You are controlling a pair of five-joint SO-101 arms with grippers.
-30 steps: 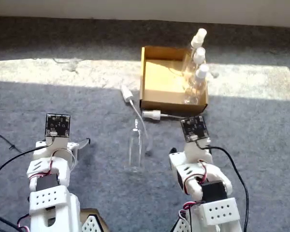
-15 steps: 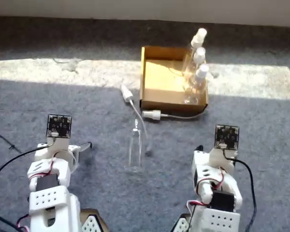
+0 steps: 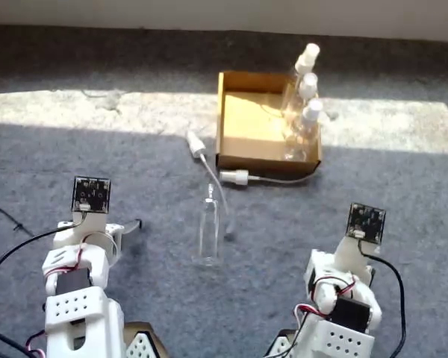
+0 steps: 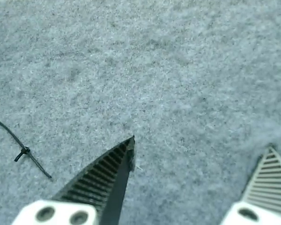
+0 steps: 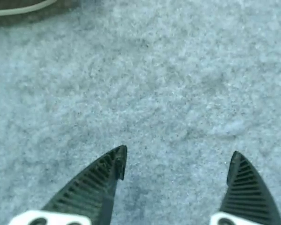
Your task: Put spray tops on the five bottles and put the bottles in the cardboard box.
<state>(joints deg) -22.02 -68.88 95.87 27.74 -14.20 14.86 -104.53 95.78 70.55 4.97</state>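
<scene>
Three bottles [image 3: 302,123] in box [image 3: 246,119], one bottle [image 3: 208,231] outside, two loose tops [image 3: 235,177]

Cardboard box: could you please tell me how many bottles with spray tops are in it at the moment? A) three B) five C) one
A: three bottles with spray tops stand along one side of the box, while a fourth bottle is outside it, uncapped.

Grey carpet [image 3: 75,164] under a broad sunlit band [image 3: 97,112], pale wall strip [image 3: 209,11] along the far edge
</scene>
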